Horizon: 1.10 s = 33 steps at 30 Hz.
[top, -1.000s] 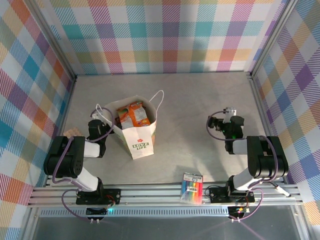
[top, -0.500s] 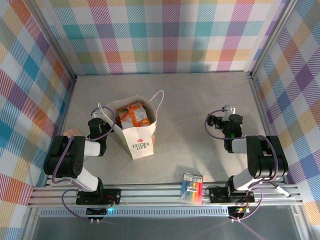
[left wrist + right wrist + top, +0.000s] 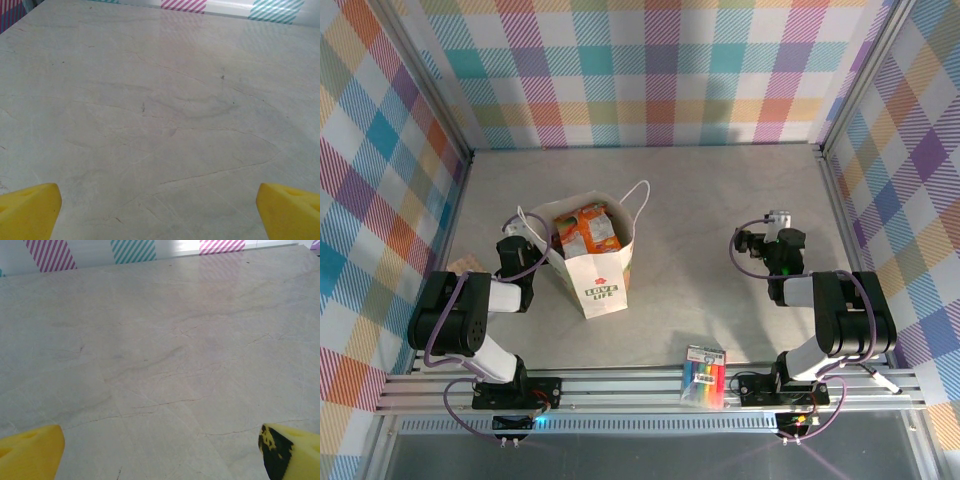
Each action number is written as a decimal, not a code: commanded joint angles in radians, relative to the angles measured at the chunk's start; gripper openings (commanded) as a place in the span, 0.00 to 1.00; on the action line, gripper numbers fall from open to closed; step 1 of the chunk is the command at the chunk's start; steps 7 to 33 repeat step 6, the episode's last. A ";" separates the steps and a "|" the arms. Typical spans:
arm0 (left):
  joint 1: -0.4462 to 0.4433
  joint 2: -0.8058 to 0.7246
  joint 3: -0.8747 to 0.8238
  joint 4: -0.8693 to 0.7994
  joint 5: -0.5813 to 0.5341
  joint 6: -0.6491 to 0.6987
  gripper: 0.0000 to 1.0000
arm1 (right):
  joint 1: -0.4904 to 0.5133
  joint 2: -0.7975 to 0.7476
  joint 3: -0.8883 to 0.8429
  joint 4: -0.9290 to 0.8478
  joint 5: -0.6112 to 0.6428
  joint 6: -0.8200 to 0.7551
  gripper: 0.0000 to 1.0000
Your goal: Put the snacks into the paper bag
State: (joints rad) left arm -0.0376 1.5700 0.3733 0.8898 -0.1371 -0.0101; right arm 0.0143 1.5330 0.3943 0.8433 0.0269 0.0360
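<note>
Overhead camera looks down on the table (image 3: 720,200); both wrist cameras skim it closely.

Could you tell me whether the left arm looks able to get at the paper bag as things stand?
Probably yes: the paper bag stands just beside the open left gripper, with nothing between them.

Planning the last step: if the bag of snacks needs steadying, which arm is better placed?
Left. The left gripper sits right beside the paper bag, fingers open and empty; the right gripper is well across the table.
</note>
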 commanded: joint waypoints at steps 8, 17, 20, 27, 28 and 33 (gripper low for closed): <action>-0.013 0.008 0.017 0.009 -0.003 0.002 0.99 | -0.002 0.004 0.011 0.000 0.005 -0.016 0.99; -0.013 0.008 0.017 0.009 -0.003 0.002 0.99 | -0.002 0.004 0.011 0.000 0.005 -0.016 0.99; -0.013 0.008 0.017 0.009 -0.003 0.002 0.99 | -0.002 0.004 0.011 0.000 0.005 -0.016 0.99; -0.013 0.008 0.017 0.009 -0.003 0.002 0.99 | -0.002 0.004 0.011 0.000 0.005 -0.016 0.99; -0.013 0.008 0.017 0.009 -0.003 0.002 0.99 | -0.002 0.004 0.011 0.000 0.005 -0.016 0.99; -0.013 0.008 0.017 0.009 -0.003 0.002 0.99 | -0.002 0.004 0.011 0.000 0.005 -0.016 0.99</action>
